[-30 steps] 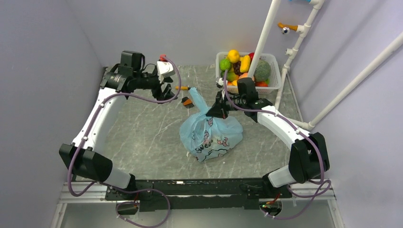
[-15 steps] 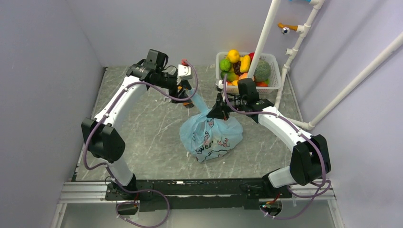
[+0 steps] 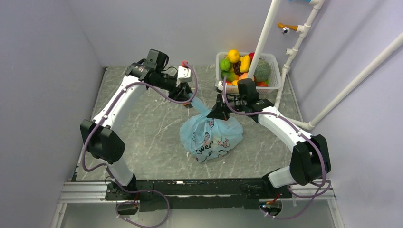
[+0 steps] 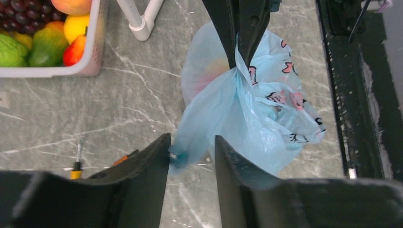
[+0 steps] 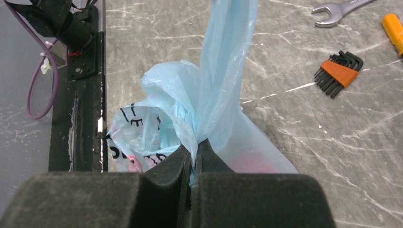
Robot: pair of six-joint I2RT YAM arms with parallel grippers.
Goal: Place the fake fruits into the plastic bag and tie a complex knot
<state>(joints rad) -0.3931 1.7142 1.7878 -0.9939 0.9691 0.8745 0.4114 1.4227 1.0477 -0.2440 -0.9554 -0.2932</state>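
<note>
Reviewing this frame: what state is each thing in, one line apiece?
plastic bag: on the table, neck gathered, tail stretched out.
right tool: shut on the bag's neck.
left tool: part open around the bag's tail.
fake fruits: piled in the white basket.

The plastic bag sits on the table near the middle, slightly toward the right edge. Its neck rises at the bag's far side, pinched in the right gripper. A tail runs far-left from the neck and ends between the fingers of the left gripper. The basket is in the far right corner, with fake fruits piled in it. The hex keys, wrench and screwdriver lie on the table behind the bag, left of the basket.
</note>
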